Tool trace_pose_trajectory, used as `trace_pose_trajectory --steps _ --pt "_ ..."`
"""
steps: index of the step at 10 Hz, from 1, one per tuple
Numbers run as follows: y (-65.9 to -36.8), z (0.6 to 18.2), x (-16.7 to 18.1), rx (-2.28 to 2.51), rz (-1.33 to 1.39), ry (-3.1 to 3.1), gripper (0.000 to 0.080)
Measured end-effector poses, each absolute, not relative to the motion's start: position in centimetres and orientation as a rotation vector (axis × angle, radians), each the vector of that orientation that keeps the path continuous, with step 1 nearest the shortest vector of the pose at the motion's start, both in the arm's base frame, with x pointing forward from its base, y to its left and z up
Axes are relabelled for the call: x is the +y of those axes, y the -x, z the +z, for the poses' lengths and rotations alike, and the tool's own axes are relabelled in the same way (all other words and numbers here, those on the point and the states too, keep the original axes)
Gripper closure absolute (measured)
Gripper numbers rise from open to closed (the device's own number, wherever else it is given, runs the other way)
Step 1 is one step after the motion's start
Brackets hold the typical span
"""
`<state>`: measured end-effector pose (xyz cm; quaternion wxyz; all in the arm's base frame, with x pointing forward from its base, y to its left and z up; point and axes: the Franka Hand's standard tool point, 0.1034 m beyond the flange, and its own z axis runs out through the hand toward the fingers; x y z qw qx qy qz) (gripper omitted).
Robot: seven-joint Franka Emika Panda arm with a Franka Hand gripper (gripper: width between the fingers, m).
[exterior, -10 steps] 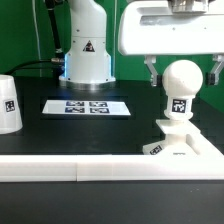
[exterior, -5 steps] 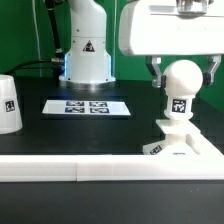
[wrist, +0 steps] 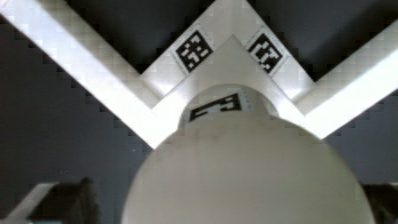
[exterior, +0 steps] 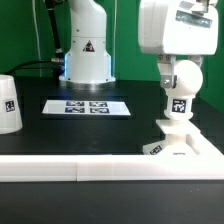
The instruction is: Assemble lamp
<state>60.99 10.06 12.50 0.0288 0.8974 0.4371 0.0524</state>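
Observation:
The white ball-shaped bulb (exterior: 182, 82) stands upright on the flat square base (exterior: 185, 148) at the exterior view's right, a tag on its neck. My gripper (exterior: 182, 74) reaches down from above and straddles the bulb's ball, one finger (exterior: 165, 72) at its side. In the wrist view the bulb (wrist: 228, 160) fills the space between the fingers, with a thin dark gap at each side, so the jaws stand open. The base's tagged corner (wrist: 228, 40) shows beyond it. The tapered shade (exterior: 8, 103) stands alone at the exterior view's far left.
The marker board (exterior: 88, 106) lies flat mid-table. The white robot pedestal (exterior: 87, 45) stands behind it. A low white ledge (exterior: 70, 170) runs across the table, joining the base's corner.
The gripper hand has turned about its vertical axis over the bulb, so it looks narrower and its fingers sit closer to the ball. Bulb, base and shade have not moved.

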Motion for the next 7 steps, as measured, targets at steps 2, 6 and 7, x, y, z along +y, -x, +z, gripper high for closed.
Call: trace_pose_trajectory --steps 2,6,7 --pt "-60.99 12.55 10.12 1.507 0.144 -2.671 0.0101" --pt "-60.90 12.46 10.62 1.576 0.136 -2.624 0.0101" --pt "-60.91 12.34 10.52 1.575 0.134 -2.625 0.0190"
